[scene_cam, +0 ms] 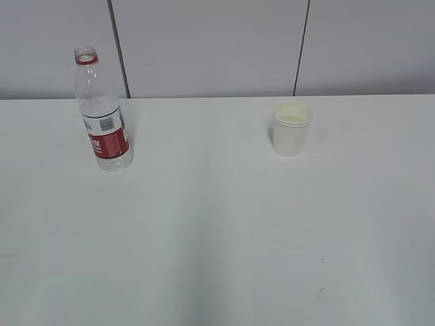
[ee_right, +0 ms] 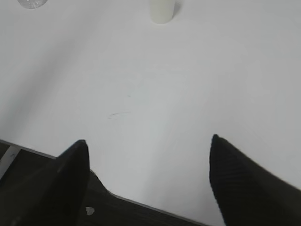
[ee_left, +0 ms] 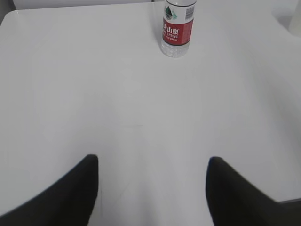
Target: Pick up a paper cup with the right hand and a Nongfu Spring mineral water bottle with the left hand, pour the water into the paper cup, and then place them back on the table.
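**Both grippers spread wide above the table, bottle and cup standing untouched**

The left hand point(ee_left: 153, 190) shows in its wrist view only as two dark fingers at the bottom corners of the frame, spread wide with bare tabletop between them and nothing held. It sits high and well back from the Nongfu Spring mineral water bottle point(ee_left: 177, 29), which stands upright far ahead of it, slightly right of centre. The right hand point(ee_right: 148, 181) is likewise wide apart and empty, its two black fingers framing the near edge of the table point(ee_right: 141, 94); part of it hangs out past that edge, over a dark area below. The paper cup point(ee_right: 162, 10) stands far ahead, near the top of that view. Neither arm appears in the exterior view.

From outside, the bottle point(scene_cam: 102, 112) stands uncapped at the far left of the table point(scene_cam: 217, 224), close to the back edge, its red-and-white label around the lower body. The paper cup point(scene_cam: 291, 128) stands upright at the right of centre, also toward the back, well apart from the bottle. A broad open stretch of tabletop lies between the two and all across the front.

The surface is plain white with a few small dark scuff marks point(scene_cam: 323, 289) near the front right. Behind the table runs a pale grey panelled wall point(scene_cam: 204, 47) with thin dark vertical seams.
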Controlling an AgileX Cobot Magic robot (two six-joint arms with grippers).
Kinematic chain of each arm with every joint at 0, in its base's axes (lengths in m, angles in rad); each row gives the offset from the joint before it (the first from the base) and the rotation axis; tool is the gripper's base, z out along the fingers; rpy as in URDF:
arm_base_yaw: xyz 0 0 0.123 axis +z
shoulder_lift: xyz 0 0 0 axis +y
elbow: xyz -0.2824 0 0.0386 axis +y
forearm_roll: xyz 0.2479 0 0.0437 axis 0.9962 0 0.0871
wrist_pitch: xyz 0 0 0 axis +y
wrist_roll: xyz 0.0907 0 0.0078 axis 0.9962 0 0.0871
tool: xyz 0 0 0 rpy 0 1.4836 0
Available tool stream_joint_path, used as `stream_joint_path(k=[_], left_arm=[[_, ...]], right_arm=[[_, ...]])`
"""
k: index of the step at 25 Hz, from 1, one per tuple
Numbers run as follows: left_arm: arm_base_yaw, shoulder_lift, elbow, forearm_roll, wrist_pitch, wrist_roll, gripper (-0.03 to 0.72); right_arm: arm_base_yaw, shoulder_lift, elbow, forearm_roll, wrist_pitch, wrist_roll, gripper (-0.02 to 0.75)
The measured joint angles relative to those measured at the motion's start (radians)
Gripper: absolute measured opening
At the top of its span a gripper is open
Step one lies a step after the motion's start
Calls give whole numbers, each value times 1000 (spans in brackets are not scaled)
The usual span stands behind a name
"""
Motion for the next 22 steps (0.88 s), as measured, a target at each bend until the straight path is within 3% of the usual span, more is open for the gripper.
stream_joint_path(k=[22], left_arm=[[1, 0, 0, -9, -2, 0, 447]], right_arm=[[0, 0, 0, -22, -1, 0, 591]])
